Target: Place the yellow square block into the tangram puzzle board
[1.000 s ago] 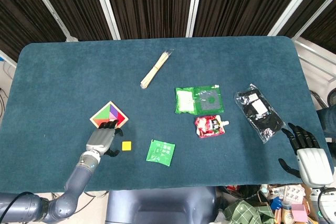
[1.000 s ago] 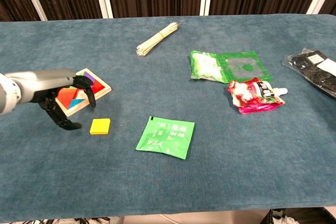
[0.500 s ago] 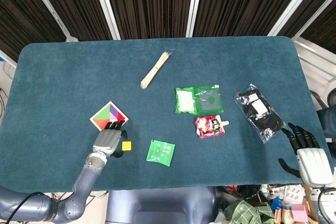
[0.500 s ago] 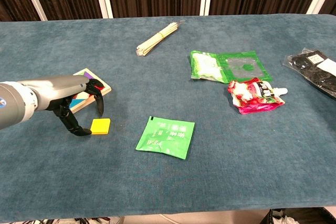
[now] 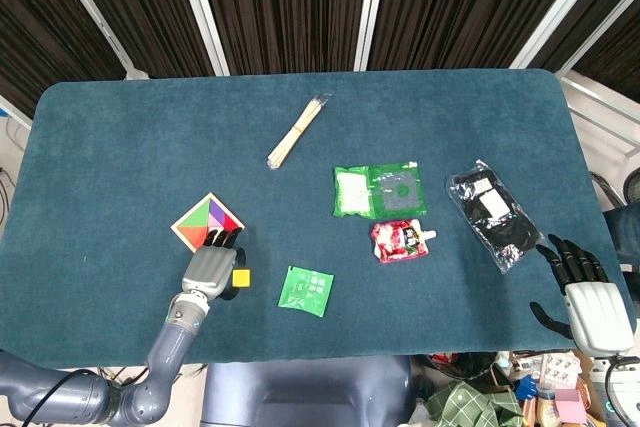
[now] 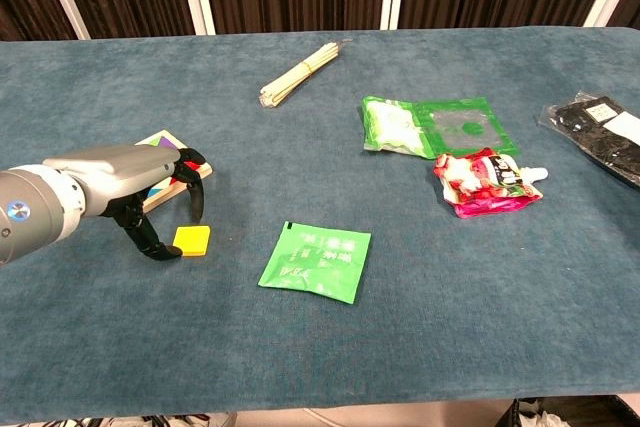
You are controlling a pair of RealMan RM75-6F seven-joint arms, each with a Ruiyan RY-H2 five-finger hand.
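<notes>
Yellow square block [image 6: 191, 240] lies flat on the bench [image 6: 420, 307], just in front of the puzzle board [image 5: 207, 222] and left of the green packet [image 6: 317, 261]. Left hand [image 6: 130, 187] sits over the block's left side, fingers [image 6: 196, 197] curved down and straddling it: thumb tip at the block's left edge, a finger just behind its right side. Cannot tell if they actually pinch it; block looks flat on the cloth. In the head view the left hand [image 5: 213, 266] covers the near corner of the board and the block [image 5: 241, 278] shows at its right edge. Board is partly filled with coloured pieces. Right hand [image 5: 580, 282] is at the far right edge of the bench, by the near end of the black packet, fingers spread and holding nothing. Also on the bench: bundle of sticks [image 5: 298, 130], green pouch [image 5: 378, 190], red pouch [image 5: 401, 240], black packet [image 5: 496, 213].
</notes>
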